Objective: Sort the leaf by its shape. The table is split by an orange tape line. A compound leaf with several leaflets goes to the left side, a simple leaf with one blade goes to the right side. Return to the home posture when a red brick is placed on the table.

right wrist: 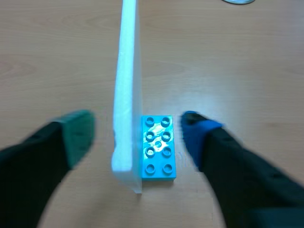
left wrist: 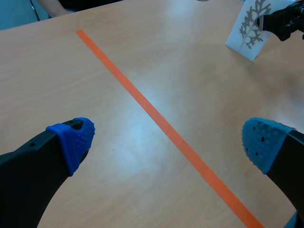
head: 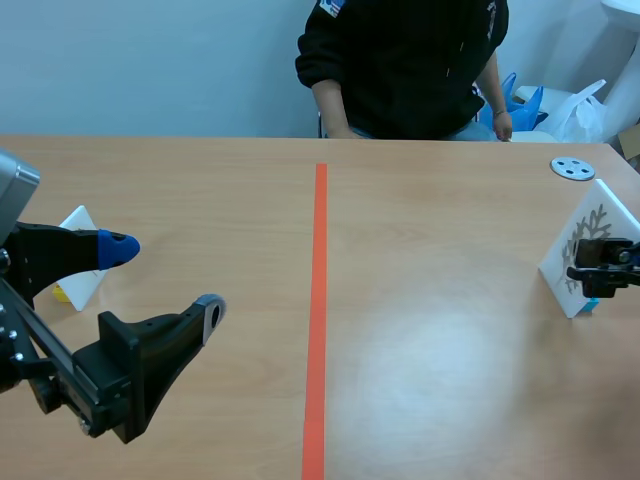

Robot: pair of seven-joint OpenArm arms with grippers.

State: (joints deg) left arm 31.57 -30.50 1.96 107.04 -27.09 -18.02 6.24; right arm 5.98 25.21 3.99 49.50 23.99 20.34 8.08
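Pale wooden table before a plain wall

The table (head: 200, 200) has a light wood-grain top that runs away to a straight far edge; a soft, broad sheen of overhead light lies on its right half; behind it stands a bare, pale bluish-white wall (head: 150, 60); a person (head: 400, 60) in a black top sits at the far side; a white plastic bag (head: 585, 110) lies at the far right.

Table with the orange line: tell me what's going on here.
The right gripper is open around a white leaf card that stands upright beside a blue brick, right of the tape line; it has no grip yet. The left gripper hangs open over the left side, near a second card. A person sits across the table.
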